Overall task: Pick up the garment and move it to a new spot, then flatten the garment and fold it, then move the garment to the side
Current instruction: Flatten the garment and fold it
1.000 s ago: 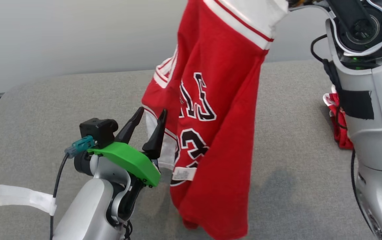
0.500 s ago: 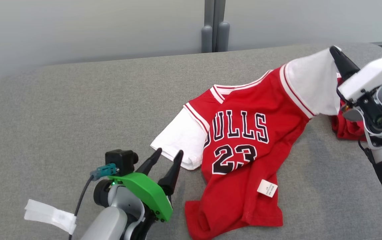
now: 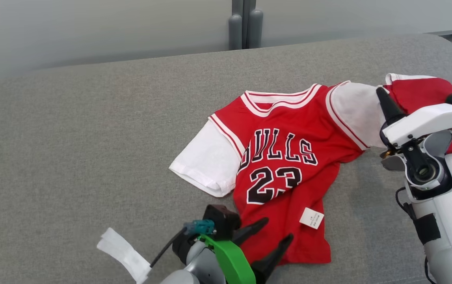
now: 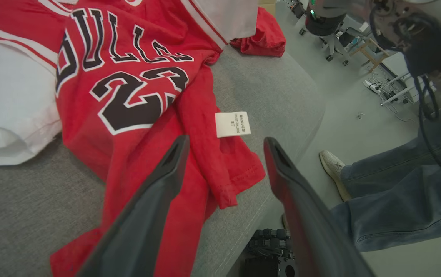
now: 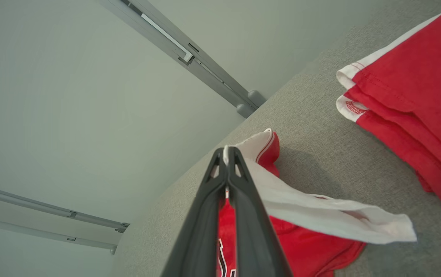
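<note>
Wide grey cushion (image 3: 72, 138) underneath it all, and the red jersey (image 3: 289, 118) lies face up on it, right of centre, its lower body rumpled toward the near edge. The right gripper (image 5: 227, 154) is pinched tight on the edge of the jersey's white sleeve (image 3: 358, 114), at the jersey's right end, next to a second red garment (image 3: 419, 90). The left gripper (image 3: 277, 229) hovers over the lower hem, fingers spread wide, nothing between them. The small white label (image 3: 311, 217) sits just ahead of its tips.

Silver forearms (image 3: 450, 225), dark fingers (image 4: 147, 207), a green bracket (image 3: 229, 256), a white bracket (image 3: 426, 120)
</note>
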`<state>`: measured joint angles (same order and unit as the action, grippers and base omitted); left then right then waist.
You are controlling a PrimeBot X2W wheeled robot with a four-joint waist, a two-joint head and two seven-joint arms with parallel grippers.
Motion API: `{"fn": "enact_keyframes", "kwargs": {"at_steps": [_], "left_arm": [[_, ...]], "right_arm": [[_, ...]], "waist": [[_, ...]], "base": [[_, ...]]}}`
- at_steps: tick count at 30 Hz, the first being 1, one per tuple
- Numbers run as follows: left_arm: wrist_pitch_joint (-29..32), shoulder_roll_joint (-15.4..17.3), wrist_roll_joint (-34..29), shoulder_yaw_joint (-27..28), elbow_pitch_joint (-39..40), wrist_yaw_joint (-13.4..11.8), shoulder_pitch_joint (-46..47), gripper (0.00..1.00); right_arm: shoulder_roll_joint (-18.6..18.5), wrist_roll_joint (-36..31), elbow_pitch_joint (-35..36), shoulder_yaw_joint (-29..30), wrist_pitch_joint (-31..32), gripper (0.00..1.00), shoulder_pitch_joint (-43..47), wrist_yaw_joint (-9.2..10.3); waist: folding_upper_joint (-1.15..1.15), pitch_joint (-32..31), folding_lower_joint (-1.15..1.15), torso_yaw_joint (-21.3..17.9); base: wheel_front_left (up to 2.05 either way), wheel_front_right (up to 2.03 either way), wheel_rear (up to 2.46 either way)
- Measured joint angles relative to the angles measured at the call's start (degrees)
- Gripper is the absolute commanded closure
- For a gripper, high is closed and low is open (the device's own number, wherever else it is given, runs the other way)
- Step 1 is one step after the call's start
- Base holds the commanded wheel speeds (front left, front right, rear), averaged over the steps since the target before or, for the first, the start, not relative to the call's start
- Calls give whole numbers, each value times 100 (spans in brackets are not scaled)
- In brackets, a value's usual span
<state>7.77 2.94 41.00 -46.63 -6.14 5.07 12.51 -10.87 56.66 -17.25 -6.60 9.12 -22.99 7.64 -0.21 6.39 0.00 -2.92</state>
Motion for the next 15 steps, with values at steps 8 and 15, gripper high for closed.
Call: {"fn": "enact_keyframes", "kwargs": {"at_steps": [8,15], "left_arm": [[339,10,-411,-491,-180,-3,106,0],[483,10,-615,-546,-505,-91,271,0]], "right_arm": [[367,37,120,-259,-121,100,-9,-7],[423,38,118,-287,-255,100,-35,-116]], "waist": [[0,157,0,-229],[0,312,0,-482]], "base": [[0,0,0],[0,0,0]]}}
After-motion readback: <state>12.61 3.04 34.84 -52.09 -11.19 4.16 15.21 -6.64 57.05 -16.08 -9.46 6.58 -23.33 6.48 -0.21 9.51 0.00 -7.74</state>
